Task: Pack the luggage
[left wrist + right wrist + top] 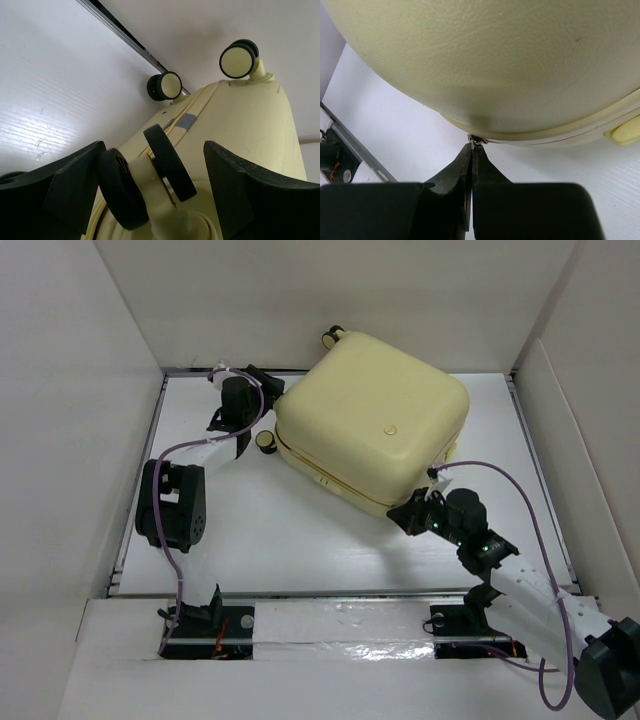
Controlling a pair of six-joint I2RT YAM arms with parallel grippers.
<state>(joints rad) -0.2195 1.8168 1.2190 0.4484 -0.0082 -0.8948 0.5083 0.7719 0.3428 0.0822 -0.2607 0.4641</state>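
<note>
Luggage: the small pale yellow hard-shell suitcase with rounded corners (375, 420) lies shut on a broad side on the white table (300, 550), towards the far right of centre.
Luggage heading: it sits diagonally. The wheeled end points far-left and the opposite end near-right, so I take that as the long axis, though the shell looks almost square from above.
Top view only: I can see both arms whole and the full outline of the suitcase.
Left wrist view only: I see 3 wheel units on the wheeled end, a black twin wheel (145, 185) close up and 2 cream-faced black wheels (165, 86) further off. A small grey patch (187, 120) sits on the seam.
Right wrist view only: I see a small metal tab (477, 141) on the seam under the shell's curve, and a pale yellow plastic piece (625, 132) at the right edge.
Left arm: the elbow is folded out to the left and the forearm reaches far and right to the wheeled end.
Left gripper (155, 150): released, with 1 finger on each side of the black twin wheel.
Right arm: it stretches low from the near right, diagonally left to the suitcase's near corner.
Right gripper (471, 150): clenched, its tips meeting at the metal tab. I cannot tell whether the tab is pinched.
</note>
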